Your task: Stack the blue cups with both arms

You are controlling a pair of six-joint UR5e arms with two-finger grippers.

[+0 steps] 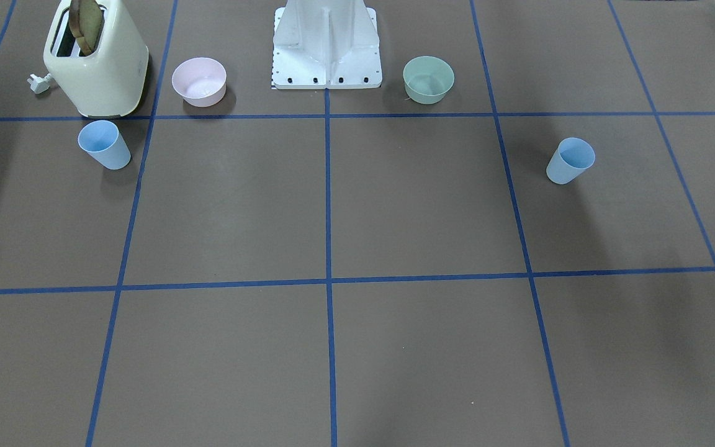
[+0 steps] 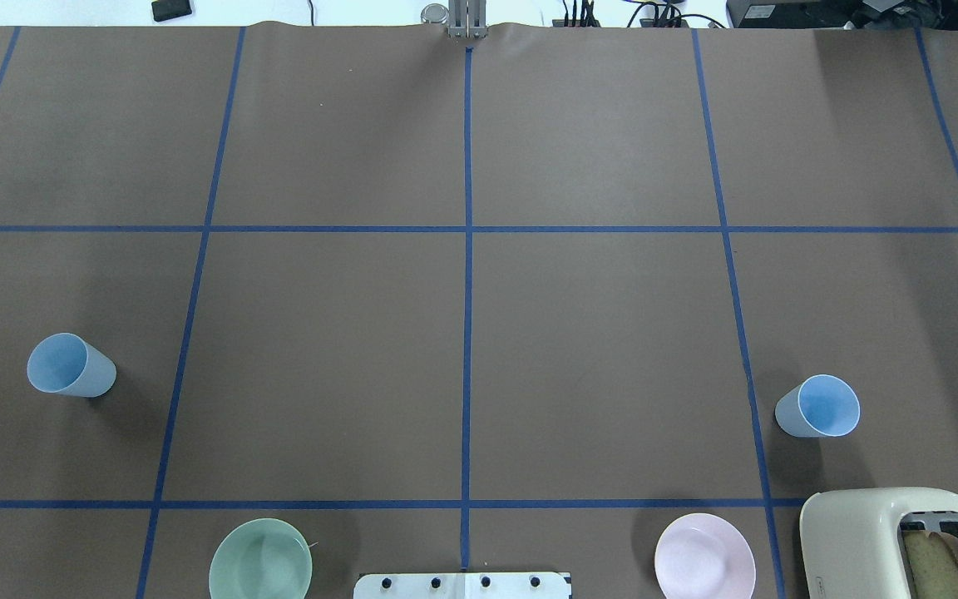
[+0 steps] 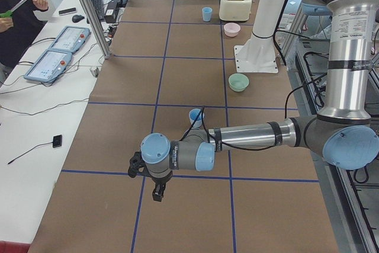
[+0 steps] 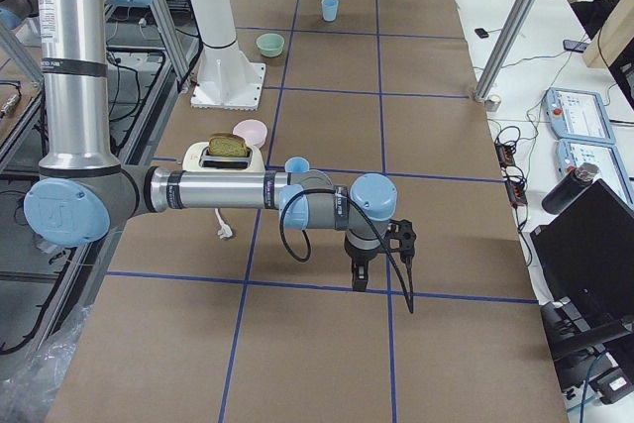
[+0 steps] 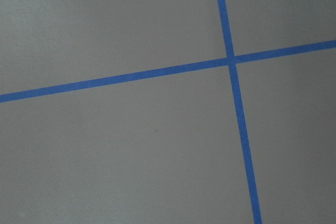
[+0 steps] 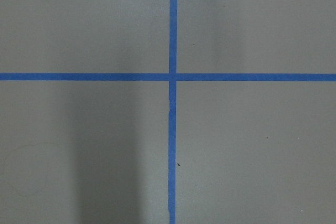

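Blue cups (image 2: 71,365) (image 2: 817,406) should be approached squarely; opening of left gripper (image 3: 159,194) and right gripper (image 4: 359,279), seemingly empty, is wide.

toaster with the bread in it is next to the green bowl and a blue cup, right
Not the green bowl: the toaster stands next to the pink bowl and a blue cup, bread in its slot. The green bowl sits beyond the white pedestal. The front-facing view shows it.
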